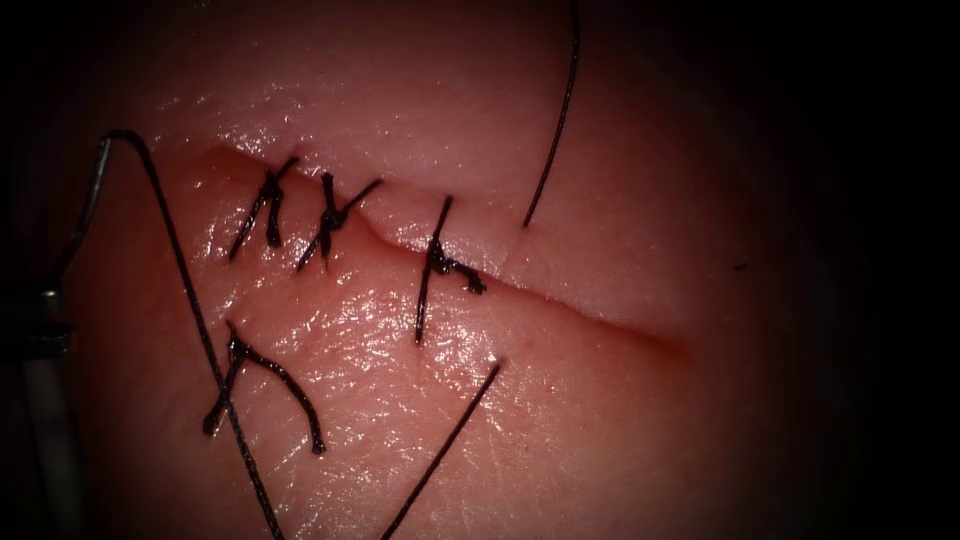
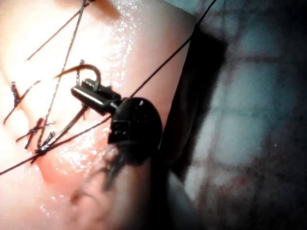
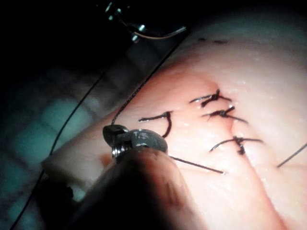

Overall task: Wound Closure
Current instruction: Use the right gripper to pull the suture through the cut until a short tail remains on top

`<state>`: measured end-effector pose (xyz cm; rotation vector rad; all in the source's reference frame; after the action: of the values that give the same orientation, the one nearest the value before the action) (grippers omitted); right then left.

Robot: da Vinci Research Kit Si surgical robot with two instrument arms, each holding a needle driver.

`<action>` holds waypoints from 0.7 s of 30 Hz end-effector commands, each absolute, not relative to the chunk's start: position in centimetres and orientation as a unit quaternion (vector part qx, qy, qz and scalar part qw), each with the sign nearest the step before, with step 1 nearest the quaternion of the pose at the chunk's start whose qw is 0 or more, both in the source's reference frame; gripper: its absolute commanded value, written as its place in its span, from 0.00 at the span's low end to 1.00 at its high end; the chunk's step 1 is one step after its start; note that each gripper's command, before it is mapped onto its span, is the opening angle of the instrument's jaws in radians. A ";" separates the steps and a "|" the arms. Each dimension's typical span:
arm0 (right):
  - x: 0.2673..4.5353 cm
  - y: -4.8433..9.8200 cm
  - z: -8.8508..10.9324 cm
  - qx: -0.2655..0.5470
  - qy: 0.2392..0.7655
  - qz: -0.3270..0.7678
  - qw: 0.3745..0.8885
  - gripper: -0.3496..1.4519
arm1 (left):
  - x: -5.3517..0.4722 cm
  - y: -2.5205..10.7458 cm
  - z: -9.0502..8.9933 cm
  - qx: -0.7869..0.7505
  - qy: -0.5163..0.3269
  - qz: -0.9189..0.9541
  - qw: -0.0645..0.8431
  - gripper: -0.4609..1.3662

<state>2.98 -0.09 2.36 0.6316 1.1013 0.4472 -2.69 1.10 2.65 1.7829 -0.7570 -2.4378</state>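
Left gripper [image 2: 88, 93] sits closest to us, clamped on the curved needle [image 2: 84, 71] near one end, held just above the tissue [image 1: 420, 400], not in it. Right gripper [image 3: 117, 136] looks closed with thread [image 3: 144, 81] running past its tip, but we can't tell if it's actually holding any. Progress-wise, three knotted stitches [image 1: 330, 215] cross the left part of the cut [image 1: 600, 315], and a loose cut end of thread [image 1: 265, 385] lies below. We'd say the right stretch is still open, so more left to do.
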 end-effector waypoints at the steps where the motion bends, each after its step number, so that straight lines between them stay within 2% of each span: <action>1: 2.98 -0.1 2.4 0.295 0.511 0.203 0.781 0.00 | -2.68 1.1 2.7 0.571 -0.243 -0.784 0.013 0.06; 2: 2.99 -0.1 2.4 0.295 0.510 0.202 0.782 0.04 | -2.66 1.1 2.7 0.569 -0.244 -0.785 0.012 0.06; 4: 2.99 0.0 2.4 0.280 0.515 0.198 0.786 0.33 | -2.60 1.1 2.7 0.565 -0.247 -0.787 0.010 0.06; 5: 2.98 0.0 2.4 0.269 0.520 0.197 0.787 0.52 | -2.58 1.2 2.7 0.562 -0.248 -0.789 0.008 0.06; 6: 2.97 0.0 2.4 0.258 0.525 0.196 0.787 0.67 | -2.55 1.2 2.7 0.560 -0.250 -0.790 0.006 0.06; 8: 2.91 0.1 2.4 0.240 0.541 0.194 0.782 0.80 | -2.46 1.2 2.7 0.555 -0.253 -0.793 0.003 0.06; 12: 2.77 0.2 2.4 0.220 0.562 0.192 0.774 0.81 | -2.31 1.3 2.8 0.546 -0.257 -0.797 -0.003 0.06; 21: 2.15 0.6 2.5 0.149 0.558 0.181 0.796 0.76 | -1.95 1.4 2.8 0.526 -0.267 -0.807 -0.020 0.06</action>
<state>2.07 0.68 2.51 0.3036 1.1955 0.3863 -1.93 1.43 2.84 1.6713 -0.8559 -2.5719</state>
